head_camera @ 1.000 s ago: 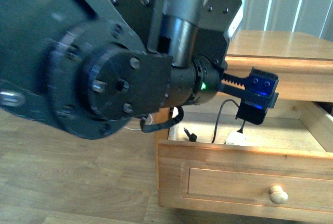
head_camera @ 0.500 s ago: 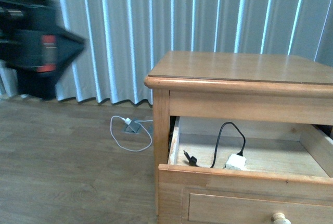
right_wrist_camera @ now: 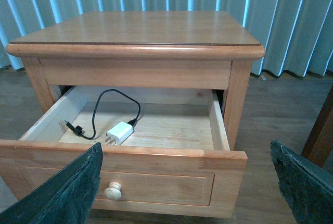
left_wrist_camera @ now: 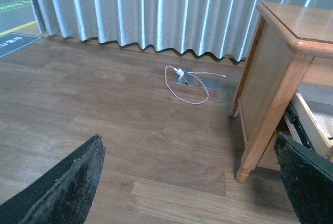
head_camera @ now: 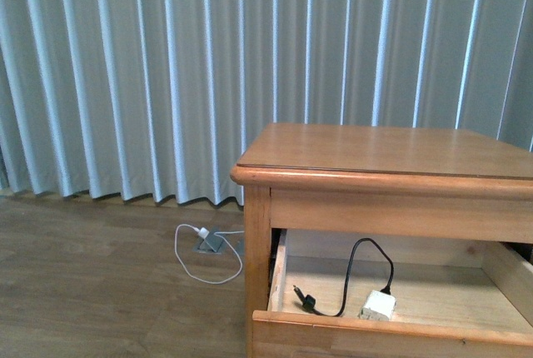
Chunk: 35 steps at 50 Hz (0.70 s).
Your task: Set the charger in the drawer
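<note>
arm has left the frame; charger [head_camera: 376, 305] lies lower right in open drawer [head_camera: 375, 330], seemingly placed; left and right jaws apart.

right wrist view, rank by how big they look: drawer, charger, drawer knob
1. drawer
2. charger, counting its cable loop
3. knob
The charger's white body alone looks about knob-sized, and the knob is nearer the camera, so that pair is unsure.

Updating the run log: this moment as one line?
small white charger with black cable: lying inside open light-brown wooden drawer | left gripper: open, empty | right gripper: open, empty
</note>
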Each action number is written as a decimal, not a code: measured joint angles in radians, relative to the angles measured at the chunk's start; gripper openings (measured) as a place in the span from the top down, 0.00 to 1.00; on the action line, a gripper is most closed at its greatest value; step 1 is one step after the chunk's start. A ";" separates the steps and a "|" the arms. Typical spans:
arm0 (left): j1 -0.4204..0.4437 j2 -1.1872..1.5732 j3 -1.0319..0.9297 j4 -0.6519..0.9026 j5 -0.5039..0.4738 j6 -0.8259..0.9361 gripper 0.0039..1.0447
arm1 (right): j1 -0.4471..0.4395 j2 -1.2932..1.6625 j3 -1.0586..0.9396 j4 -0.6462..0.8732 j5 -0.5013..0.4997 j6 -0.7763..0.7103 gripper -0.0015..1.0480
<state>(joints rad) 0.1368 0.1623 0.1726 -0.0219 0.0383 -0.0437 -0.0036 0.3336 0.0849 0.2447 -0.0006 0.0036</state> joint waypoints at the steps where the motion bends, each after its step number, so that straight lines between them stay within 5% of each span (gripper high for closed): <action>1: 0.000 -0.001 0.000 0.000 0.000 -0.002 0.06 | 0.000 0.000 0.000 0.000 0.000 0.000 0.08; 7: 0.013 -0.007 -0.001 0.000 0.045 0.005 0.09 | 0.000 0.000 0.000 0.000 0.000 0.000 0.08; 10: 0.019 -0.024 -0.013 0.000 0.098 0.018 0.20 | 0.000 0.000 0.000 0.000 0.000 0.000 0.08; 13: -0.079 -0.049 -0.034 0.000 -0.016 0.025 0.35 | 0.000 0.000 0.000 0.000 0.000 0.000 0.08; 16: -0.122 -0.060 -0.049 0.000 -0.027 0.030 0.45 | 0.000 0.000 0.000 0.000 0.000 0.000 0.08; 30: -0.134 -0.098 -0.101 0.008 -0.037 0.034 0.97 | 0.000 0.000 0.000 0.000 0.000 0.000 0.08; 35: -0.134 -0.107 -0.111 0.010 -0.037 0.038 0.96 | 0.000 0.000 0.000 0.000 0.000 0.000 0.08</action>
<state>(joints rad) 0.0032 0.0551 0.0612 -0.0124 0.0010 -0.0055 -0.0032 0.3336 0.0849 0.2447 -0.0006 0.0036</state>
